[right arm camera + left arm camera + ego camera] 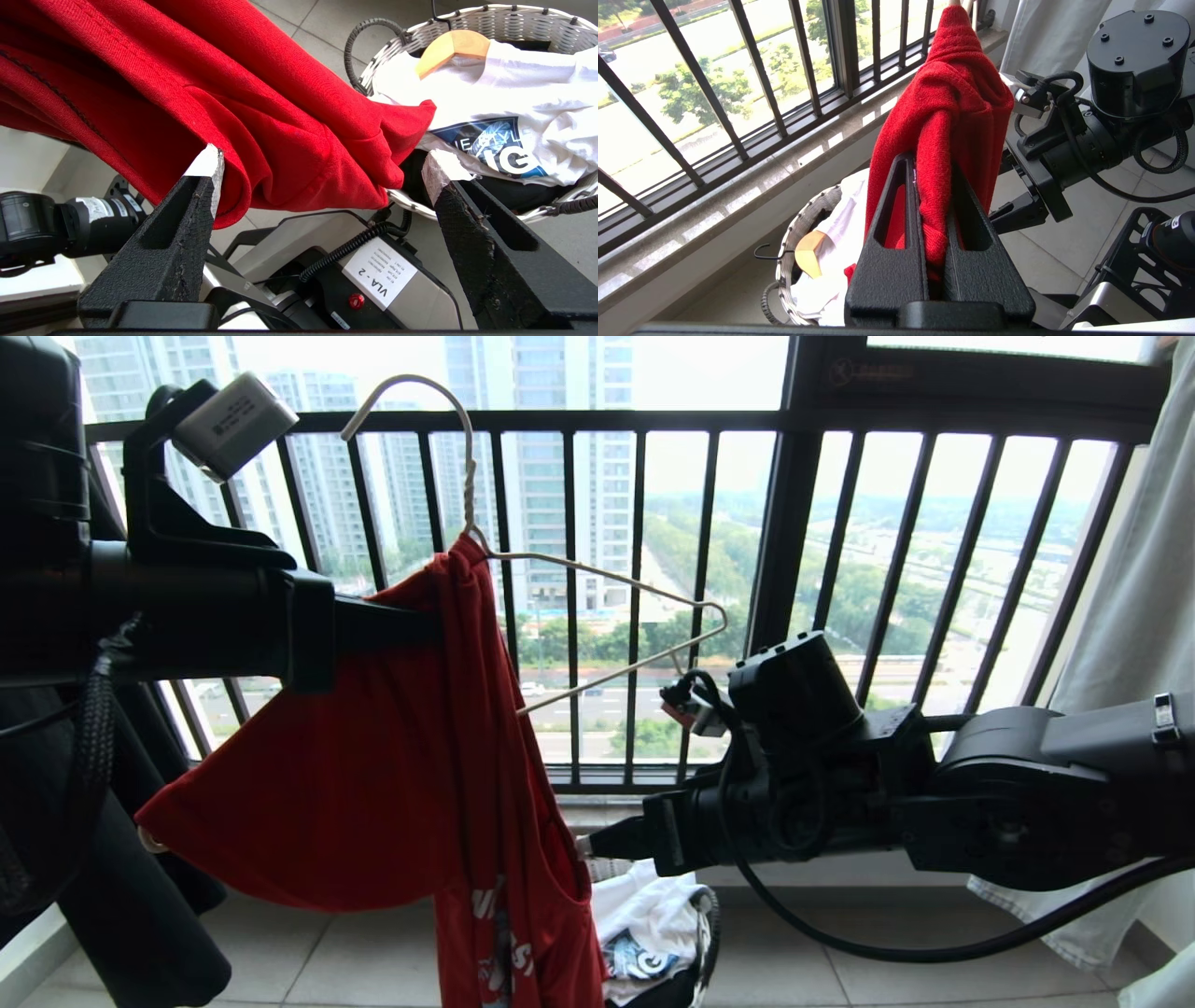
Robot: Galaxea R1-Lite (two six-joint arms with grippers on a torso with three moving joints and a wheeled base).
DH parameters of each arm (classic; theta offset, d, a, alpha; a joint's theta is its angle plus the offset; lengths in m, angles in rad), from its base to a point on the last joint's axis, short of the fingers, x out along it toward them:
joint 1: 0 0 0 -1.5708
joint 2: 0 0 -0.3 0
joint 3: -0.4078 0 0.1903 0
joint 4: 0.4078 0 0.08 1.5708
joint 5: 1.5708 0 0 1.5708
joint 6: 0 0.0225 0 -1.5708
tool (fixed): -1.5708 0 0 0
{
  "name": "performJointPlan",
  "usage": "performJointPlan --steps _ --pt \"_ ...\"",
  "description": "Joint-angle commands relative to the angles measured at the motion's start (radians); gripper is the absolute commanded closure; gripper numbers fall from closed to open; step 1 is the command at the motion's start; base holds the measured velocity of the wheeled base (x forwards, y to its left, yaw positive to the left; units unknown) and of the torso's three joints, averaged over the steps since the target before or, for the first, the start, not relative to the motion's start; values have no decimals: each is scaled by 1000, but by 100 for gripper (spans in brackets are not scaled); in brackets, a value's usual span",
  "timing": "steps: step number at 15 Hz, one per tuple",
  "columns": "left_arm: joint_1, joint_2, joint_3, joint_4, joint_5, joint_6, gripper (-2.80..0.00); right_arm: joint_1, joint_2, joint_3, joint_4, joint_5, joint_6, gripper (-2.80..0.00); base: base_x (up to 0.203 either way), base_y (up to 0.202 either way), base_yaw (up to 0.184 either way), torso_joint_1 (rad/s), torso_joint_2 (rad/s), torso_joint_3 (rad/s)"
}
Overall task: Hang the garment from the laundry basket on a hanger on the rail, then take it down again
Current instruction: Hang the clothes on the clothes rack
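I have the left gripper [931, 261] clamped tight on a bunched fold of the garment [411, 756], holding it up in front of the balcony railing [597, 420]. The hanger [560, 569] is only half dressed: its neck and one arm sit inside the red cloth, while the other arm juts bare toward my right side, its hook in the air and on nothing I can see. My right gripper [322, 158] stands wide and empty, low down, with the cloth's hanging fold just off one fingertip [208, 161] and the laundry basket [467, 21] beyond, a white shirt [514, 107] and a wooden hanger [448, 46] inside it.

What the next move turns on, as I judge it: the shirt hangs long and vertical, slightly to the left of the right gripper, which is the nearer free tool and must reach left and up to draw cloth over the bare arm.

No clothes rail is in any view, and the shirt's lettering is mostly cut off at the bottom of the head view.
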Motion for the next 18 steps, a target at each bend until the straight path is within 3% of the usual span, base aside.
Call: performJointPlan --steps 1,10,15,16,18 --pt "4 0 3 -16 -3 -1 0 9 20 -3 -4 -2 3 -280 0 0 0 0 0 0" --pt "6 3 3 -18 -7 -3 0 37 11 0 -7 -5 3 -280 0 0 0 0 0 0" --pt "6 2 3 -18 -8 -3 0 67 38 10 -145 -8 34 -280 0 0 0 0 0 0" --pt "6 2 3 -18 -7 -3 0 67 38 9 -146 -8 35 0 0 0 0 0 0 0" --pt "13 3 3 -20 -8 -3 0 64 36 7 -146 -25 35 0 0 0 0 0 0 0"
